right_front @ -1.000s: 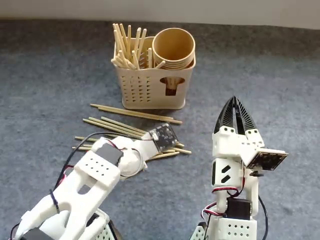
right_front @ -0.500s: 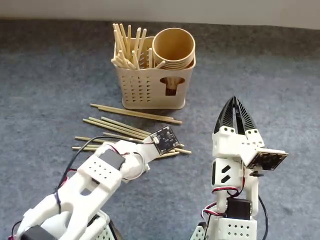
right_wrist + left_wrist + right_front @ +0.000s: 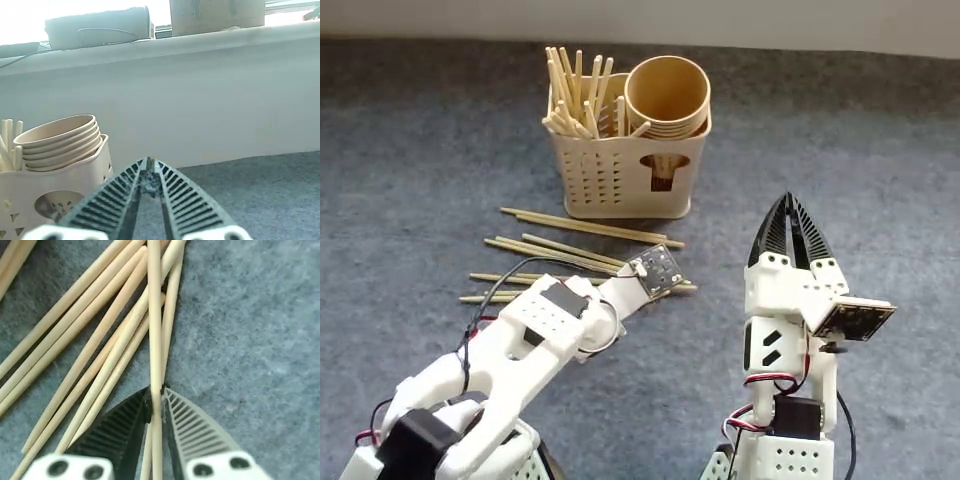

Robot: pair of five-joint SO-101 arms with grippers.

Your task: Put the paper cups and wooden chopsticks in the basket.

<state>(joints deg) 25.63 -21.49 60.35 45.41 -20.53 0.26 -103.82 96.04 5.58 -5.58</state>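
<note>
Now left gripper (image 3: 156,391) pinches one chopstick (image 3: 155,315) from the pile (image 3: 570,250); right gripper (image 3: 788,203), fingers pressed together, stands near basket (image 3: 590,180).

Matt wooden chopsticks (image 3: 155,315); smooth plastic basket (image 3: 610,185); rough grey cloth (image 3: 420,150)

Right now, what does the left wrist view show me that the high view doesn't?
Left wrist view: the left gripper shut on one chopstick. High view: the basket holding stacked paper cups and upright chopsticks, plus the right gripper, shut, apart from it. Both: loose chopsticks on the grey carpet.
</note>
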